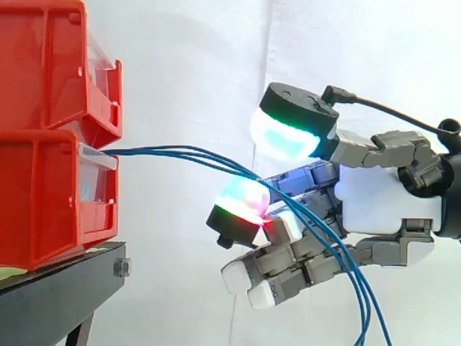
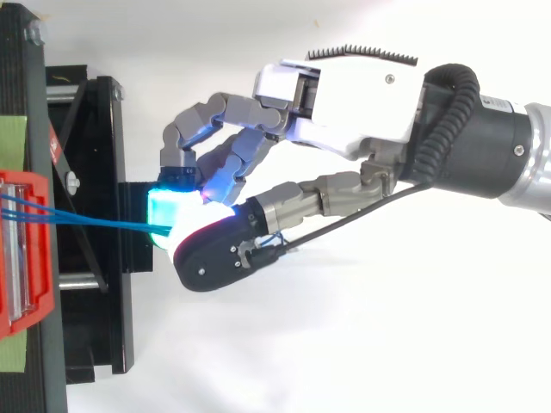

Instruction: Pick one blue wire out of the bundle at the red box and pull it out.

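Two red bins stacked at left of frame on a black stand (image 1: 57,288). The upper red bin (image 1: 43,65) and lower red bin (image 1: 43,202) each have a clear front panel. I cannot tell what is inside either.

The blue wires (image 1: 187,153) leave the top front edge of the lower red bin. They run level toward frame centre, pass through the hand (image 1: 382,202), then droop to the lower right edge. Three strands can be counted in the side view. From above they converge toward the glowing pads (image 2: 168,211).

Hand state: fingers curled in, pads still apart, with the blue wires passing between them. One pad glows red along its edge. I cannot tell whether a single strand or several will be caught.

Handling, my judgement:
- The wire is thin, light and limp, sagging under its own weight past the hand.
- The smooth jacket is likely to slip between pads.
- Neighbouring strands lie close together and may drag along.
- The best hold is on the taut span between bin and hand, where the strands fan apart.
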`<action>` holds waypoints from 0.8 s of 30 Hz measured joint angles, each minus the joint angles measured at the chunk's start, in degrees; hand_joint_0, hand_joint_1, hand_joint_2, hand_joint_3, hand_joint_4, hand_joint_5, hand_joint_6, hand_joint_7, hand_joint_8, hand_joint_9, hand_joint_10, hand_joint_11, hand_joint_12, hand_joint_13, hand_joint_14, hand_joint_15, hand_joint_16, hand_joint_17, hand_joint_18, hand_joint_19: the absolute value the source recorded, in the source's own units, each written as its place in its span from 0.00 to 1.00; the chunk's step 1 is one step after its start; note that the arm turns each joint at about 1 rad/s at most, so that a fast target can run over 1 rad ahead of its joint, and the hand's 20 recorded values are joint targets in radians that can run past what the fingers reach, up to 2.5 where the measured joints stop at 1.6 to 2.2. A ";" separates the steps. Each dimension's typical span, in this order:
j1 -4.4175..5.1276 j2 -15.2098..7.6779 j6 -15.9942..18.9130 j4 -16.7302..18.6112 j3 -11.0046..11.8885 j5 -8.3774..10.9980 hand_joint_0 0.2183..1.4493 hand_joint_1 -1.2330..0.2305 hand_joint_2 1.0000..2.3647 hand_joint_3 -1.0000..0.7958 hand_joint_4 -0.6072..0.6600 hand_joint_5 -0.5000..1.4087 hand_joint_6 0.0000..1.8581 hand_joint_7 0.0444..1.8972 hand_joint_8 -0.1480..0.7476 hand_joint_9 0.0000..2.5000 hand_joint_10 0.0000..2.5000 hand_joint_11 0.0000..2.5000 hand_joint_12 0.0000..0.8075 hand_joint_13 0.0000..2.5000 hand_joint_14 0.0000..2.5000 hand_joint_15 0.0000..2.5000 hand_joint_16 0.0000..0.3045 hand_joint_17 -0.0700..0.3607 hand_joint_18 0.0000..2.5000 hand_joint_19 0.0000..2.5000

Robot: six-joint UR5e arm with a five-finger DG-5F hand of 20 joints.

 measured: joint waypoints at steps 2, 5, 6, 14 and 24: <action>0.04 0.00 0.03 -0.03 0.00 0.04 0.26 0.28 0.00 0.28 0.67 0.19 0.47 0.55 0.49 0.44 0.01 0.35 0.48 0.29 0.01 0.17 0.20 0.48 0.22 0.16; 0.06 0.00 0.05 -0.04 0.00 0.05 0.31 0.25 0.00 0.28 0.65 0.18 0.47 0.55 0.48 0.43 0.01 0.35 0.47 0.29 0.01 0.17 0.19 0.46 0.22 0.15; 0.06 0.00 0.05 -0.04 0.00 0.04 0.33 0.25 0.00 0.28 0.64 0.18 0.47 0.55 0.48 0.43 0.01 0.35 0.46 0.28 0.01 0.17 0.19 0.46 0.22 0.15; 0.10 0.00 0.06 0.00 0.00 -0.04 0.36 0.25 0.01 0.37 0.53 0.18 0.49 0.61 0.48 0.43 0.01 0.36 0.46 0.29 0.01 0.16 0.19 0.46 0.22 0.15; 0.22 0.00 1.19 0.00 0.00 -0.14 0.30 0.32 0.01 0.38 0.59 0.19 0.46 0.59 0.47 0.42 0.01 0.31 0.46 0.29 0.01 0.17 0.19 0.46 0.22 0.17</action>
